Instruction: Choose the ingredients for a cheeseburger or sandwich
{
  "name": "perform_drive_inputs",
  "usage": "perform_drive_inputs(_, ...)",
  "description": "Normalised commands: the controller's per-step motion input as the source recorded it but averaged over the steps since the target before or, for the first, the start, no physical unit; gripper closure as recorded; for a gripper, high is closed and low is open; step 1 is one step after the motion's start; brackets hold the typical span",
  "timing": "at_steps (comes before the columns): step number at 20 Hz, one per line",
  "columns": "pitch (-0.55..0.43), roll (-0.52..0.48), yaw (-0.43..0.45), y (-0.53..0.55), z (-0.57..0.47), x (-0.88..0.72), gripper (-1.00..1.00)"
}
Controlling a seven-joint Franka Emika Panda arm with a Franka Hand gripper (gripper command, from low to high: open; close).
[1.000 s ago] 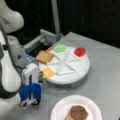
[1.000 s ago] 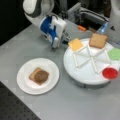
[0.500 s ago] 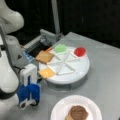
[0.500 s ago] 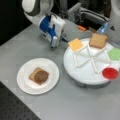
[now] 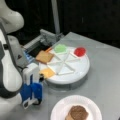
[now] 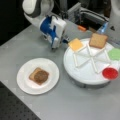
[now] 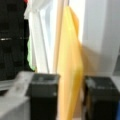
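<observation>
Grey worktop with a divided white tray and a paper plate.
On the plate, a patty tops a toast slice. Tool at the tray's edge, its fingers either side of the cheese; I cannot tell whether they grip it.

We see the gripper at the divided tray's left rim, its fingers flanking the cheese. Raised dividers wall each compartment. Bare table lies left; the paper plate occupies the near left.
</observation>
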Motion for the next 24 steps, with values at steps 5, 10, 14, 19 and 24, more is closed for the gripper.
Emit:
perform_drive_inputs(5, -0.078, 0.097, 0.123, -0.12, -0.11, 0.16, -1.00)
perform_drive_inputs(10, -0.078, 0.087, 0.129, -0.15, -0.12, 0.13, -1.00)
perform_drive_inputs(14, -0.088, 0.076, 0.118, -0.11, -0.13, 0.09, -1.00)
perform_drive_inputs(19, -0.088, 0.071, 0.105, -0.08, -0.14, 0.01, -1.00)
perform_drive_inputs(24, -0.084, 0.092, 0.079, -0.07, -0.14, -0.09, -1.00)
